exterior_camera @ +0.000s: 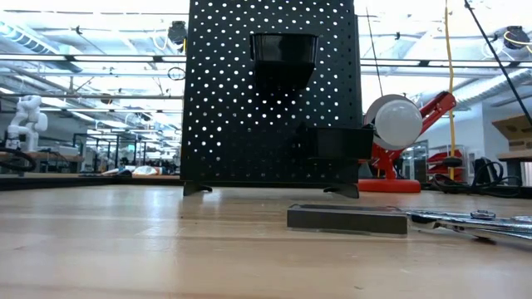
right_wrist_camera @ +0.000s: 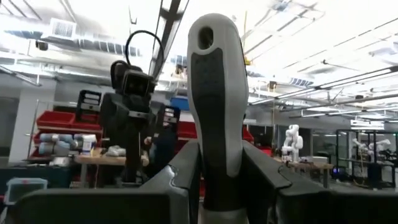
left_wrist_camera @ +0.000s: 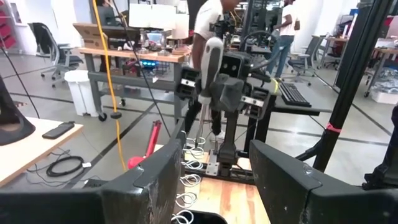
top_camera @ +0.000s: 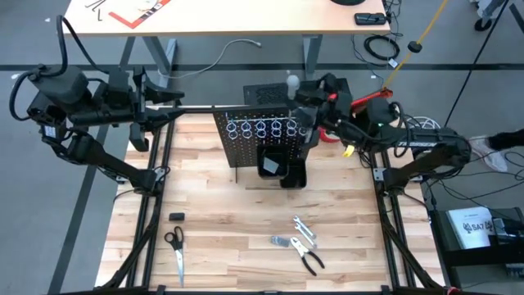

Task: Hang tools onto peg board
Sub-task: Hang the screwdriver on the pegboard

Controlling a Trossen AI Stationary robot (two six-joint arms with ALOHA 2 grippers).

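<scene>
Several tools (top_camera: 301, 242) lie near the counter's front edge. Farther back, the right tool (top_camera: 304, 105), clamped on an upright screwdriver (right_wrist_camera: 214, 106), hovers above the peg board (top_camera: 260, 131) rings; left tool (top_camera: 176, 102) waits, fingers apart.

upright grey-black screwdriver (right_wrist_camera: 214, 106) above peg board (top_camera: 266, 131)

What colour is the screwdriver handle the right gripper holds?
Pale grey with a dark inset, clearest in the right wrist view: screwdriver handle.
</scene>
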